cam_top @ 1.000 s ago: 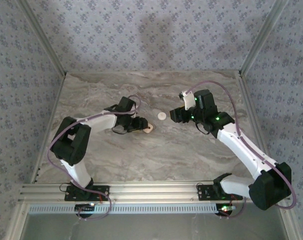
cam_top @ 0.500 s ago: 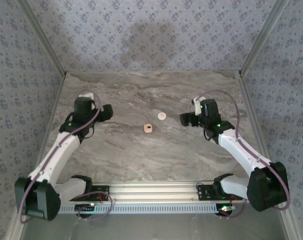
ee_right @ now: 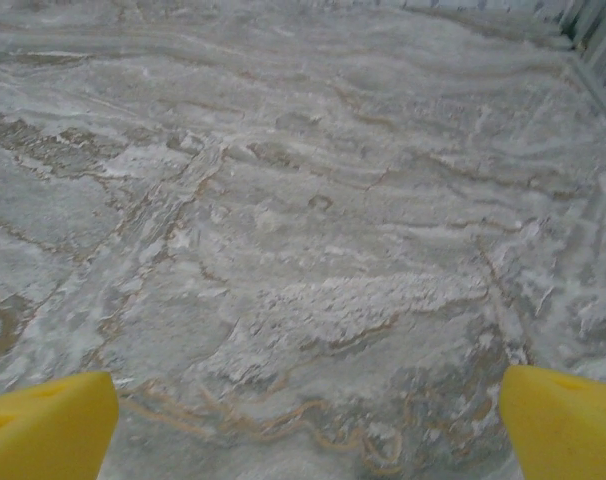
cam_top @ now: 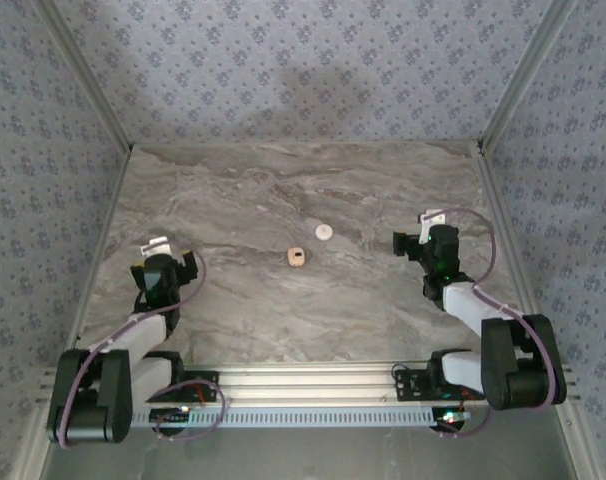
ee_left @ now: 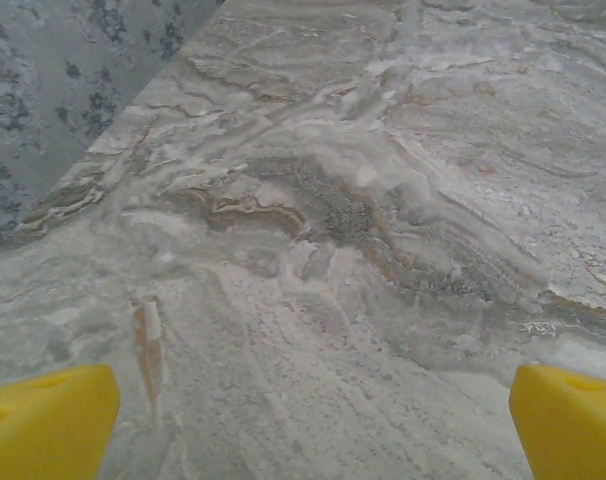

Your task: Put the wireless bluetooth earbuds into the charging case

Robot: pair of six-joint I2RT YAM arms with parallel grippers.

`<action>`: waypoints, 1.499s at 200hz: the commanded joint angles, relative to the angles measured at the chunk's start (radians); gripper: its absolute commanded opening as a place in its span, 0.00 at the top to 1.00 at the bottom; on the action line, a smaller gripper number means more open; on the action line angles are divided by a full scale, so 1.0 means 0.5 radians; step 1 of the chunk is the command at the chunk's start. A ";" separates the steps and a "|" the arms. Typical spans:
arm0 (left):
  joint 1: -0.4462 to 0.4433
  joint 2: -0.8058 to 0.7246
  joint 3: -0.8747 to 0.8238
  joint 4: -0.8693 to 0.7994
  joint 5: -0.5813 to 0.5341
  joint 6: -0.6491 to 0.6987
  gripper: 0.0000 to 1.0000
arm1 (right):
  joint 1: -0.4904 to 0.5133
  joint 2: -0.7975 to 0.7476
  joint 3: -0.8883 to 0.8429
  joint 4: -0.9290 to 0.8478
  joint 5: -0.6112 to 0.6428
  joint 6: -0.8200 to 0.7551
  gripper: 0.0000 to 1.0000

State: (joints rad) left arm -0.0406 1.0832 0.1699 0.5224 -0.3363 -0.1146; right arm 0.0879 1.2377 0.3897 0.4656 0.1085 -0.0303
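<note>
Both claws are spread as wide as they go and they're empty, so you've got nothing in hand right now. Your left gripper [cam_top: 165, 262] sits near the left edge of the marble table [cam_top: 233, 190]. On its wrist cam the yellow fingertips [ee_left: 45, 418] are way out at the bottom corners, with bare marble between them. Same deal for your right gripper [cam_top: 411, 243] over on the right side.

The tan charging case [cam_top: 297, 257] lies mid-table between the two arms, well apart from both, with its dark hollow facing up. A small white round bit [cam_top: 324, 232] lies near it, a little farther back and to the right, not touching. It's too small to tell exactly what it is.
</note>
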 commanded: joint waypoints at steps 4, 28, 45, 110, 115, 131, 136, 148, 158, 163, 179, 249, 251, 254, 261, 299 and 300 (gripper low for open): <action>0.006 0.249 -0.009 0.833 0.138 0.135 0.00 | -0.016 0.078 -0.115 0.479 -0.045 -0.170 0.00; 0.009 0.665 0.119 1.059 0.168 0.149 0.00 | -0.017 0.238 -0.180 0.743 -0.094 -0.236 0.00; -0.020 1.019 0.219 1.330 0.100 0.204 0.00 | -0.020 0.347 -0.169 0.819 -0.109 -0.245 0.00; 0.049 0.904 0.425 0.711 0.107 0.079 0.00 | -0.192 0.574 -0.105 0.907 -0.251 -0.069 0.00; 0.051 0.901 0.431 0.699 0.120 0.080 0.00 | -0.216 0.533 -0.034 0.681 -0.306 -0.074 0.00; 0.050 0.902 0.431 0.700 0.122 0.085 0.00 | -0.284 0.586 -0.008 0.727 -0.350 0.017 0.00; 0.050 0.899 0.431 0.692 0.124 0.081 0.00 | -0.295 0.564 0.016 0.640 -0.351 0.015 0.00; 0.051 0.899 0.430 0.696 0.124 0.085 0.00 | -0.292 0.589 -0.010 0.735 -0.344 0.018 0.00; 0.051 0.900 0.431 0.697 0.126 0.083 0.00 | -0.287 0.577 0.006 0.685 -0.334 0.015 0.00; 0.051 0.900 0.431 0.696 0.124 0.083 0.00 | -0.289 0.586 -0.003 0.717 -0.334 0.018 0.00; 0.050 0.899 0.433 0.695 0.126 0.085 0.00 | -0.288 0.584 0.002 0.705 -0.332 0.017 0.00; 0.051 0.901 0.431 0.695 0.126 0.085 0.00 | -0.288 0.580 0.003 0.687 -0.333 0.018 0.00; 0.051 0.901 0.430 0.695 0.125 0.085 0.00 | -0.287 0.580 0.003 0.688 -0.331 0.017 0.00; 0.050 0.899 0.430 0.696 0.126 0.085 0.00 | -0.289 0.578 0.003 0.689 -0.333 0.018 0.00; 0.051 0.899 0.430 0.697 0.144 0.090 0.00 | -0.286 0.577 0.003 0.689 -0.333 0.018 0.00; 0.051 0.905 0.436 0.688 0.161 0.099 0.00 | -0.292 0.577 0.004 0.689 -0.337 0.018 0.00; 0.051 0.903 0.438 0.688 0.161 0.100 0.00 | -0.292 0.579 0.003 0.687 -0.337 0.018 0.00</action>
State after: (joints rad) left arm -0.0189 1.5463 0.3786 0.8631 -0.2726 -0.0639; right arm -0.0540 1.5288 0.3748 0.8246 -0.0460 -0.0372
